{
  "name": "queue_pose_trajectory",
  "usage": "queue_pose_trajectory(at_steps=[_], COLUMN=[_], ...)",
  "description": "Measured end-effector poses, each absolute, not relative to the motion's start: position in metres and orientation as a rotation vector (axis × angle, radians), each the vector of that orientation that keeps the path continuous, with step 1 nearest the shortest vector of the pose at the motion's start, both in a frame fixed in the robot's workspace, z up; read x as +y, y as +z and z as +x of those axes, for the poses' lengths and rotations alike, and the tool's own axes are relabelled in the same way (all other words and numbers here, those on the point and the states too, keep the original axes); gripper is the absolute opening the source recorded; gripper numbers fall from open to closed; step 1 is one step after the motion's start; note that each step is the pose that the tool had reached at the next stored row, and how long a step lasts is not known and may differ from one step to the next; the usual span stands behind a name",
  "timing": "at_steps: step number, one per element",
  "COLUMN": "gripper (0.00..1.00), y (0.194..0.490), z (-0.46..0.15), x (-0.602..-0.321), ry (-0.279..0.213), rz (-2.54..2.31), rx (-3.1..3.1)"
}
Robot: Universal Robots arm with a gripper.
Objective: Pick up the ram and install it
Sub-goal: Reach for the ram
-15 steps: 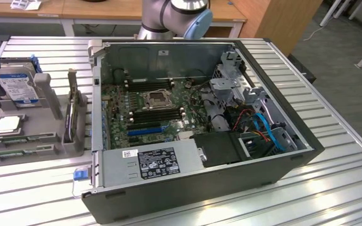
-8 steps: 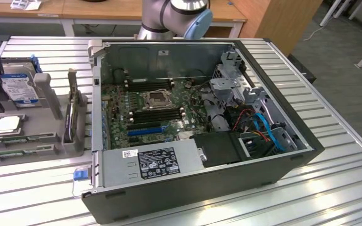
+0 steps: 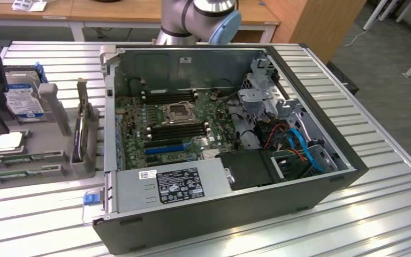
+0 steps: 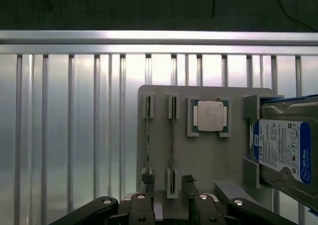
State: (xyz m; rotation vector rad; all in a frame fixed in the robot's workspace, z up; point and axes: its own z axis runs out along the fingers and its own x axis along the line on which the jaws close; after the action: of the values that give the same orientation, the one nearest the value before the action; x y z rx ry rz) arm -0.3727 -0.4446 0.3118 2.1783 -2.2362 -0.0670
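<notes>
**Open pincer (image 4: 167, 179) poised over the ram (image 4: 172, 135) in its holder**

The pincer hangs released, its two fingertips (image 4: 188, 179) partly spread and gripping nothing. Between them runs the ram, a thin green stick standing on edge in a slot of the grey holder (image 4: 233, 155). A second stick (image 4: 147, 135) of the same kind stands in the neighbouring slot, and the other fingertip looks almost in line with it. Past the sticks on the same holder lie the square silver processor chip (image 4: 210, 116), flat in its recess, and then the blue-labelled hard drive (image 4: 285, 148), propped at the holder's edge. The holder rests on the ribbed metal worktop (image 4: 69, 135).

In the exterior view the holder sits at about nine o'clock from the open computer case (image 3: 191, 219), on the exterior view's left, well apart from the motherboard (image 3: 130, 123). The black memory slots (image 3: 179, 130) lie near the case's centre, with the blue expansion slot (image 3: 166, 145) at about their seven o'clock.

The step in hand appears to be the pick, not yet made. To do it well, the pincer likely needs centring on the chosen stick, so that the outer finger drops into the gap and not onto the neighbour. A square grip on the flat faces should keep the stick from tilting in its slot as it lifts straight out.
</notes>
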Motion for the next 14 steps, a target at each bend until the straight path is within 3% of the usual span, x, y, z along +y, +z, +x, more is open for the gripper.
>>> queue_pose_trajectory(at_steps=[14], gripper=[0.35], y=[0.286], z=[-0.373], x=[-0.445], ry=[-0.067], rz=[2.178], rx=[-2.236])
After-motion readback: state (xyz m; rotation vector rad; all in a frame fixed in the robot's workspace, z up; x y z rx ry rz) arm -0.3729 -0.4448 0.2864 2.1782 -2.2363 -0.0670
